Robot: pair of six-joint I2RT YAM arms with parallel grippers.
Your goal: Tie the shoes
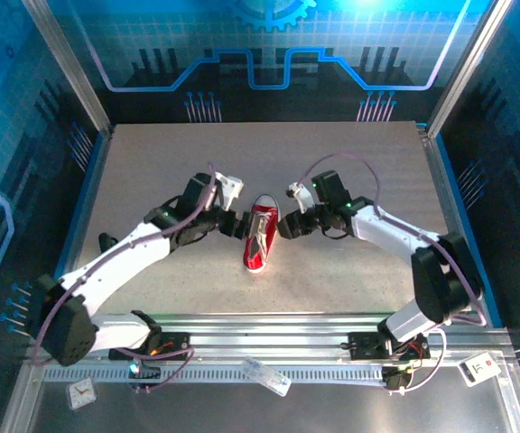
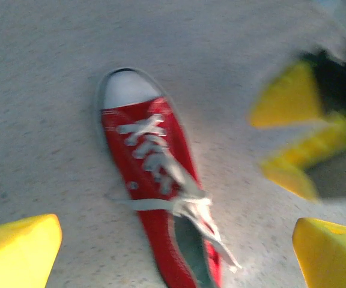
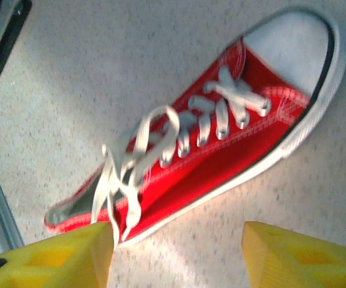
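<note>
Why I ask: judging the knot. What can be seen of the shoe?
The shoe is a red canvas low-top with white rubber sole and toe cap, standing on its sole on the table. White laces cross the eyelets, form a loose loop, ends trailing over the side. The left gripper and right gripper flank it, open.

No legible text or labels.

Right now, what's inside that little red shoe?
The red sneaker looks empty: only grey lining shows at its opening. White laces trail across the opening, and the laced upper hides everything toward the toe.
</note>
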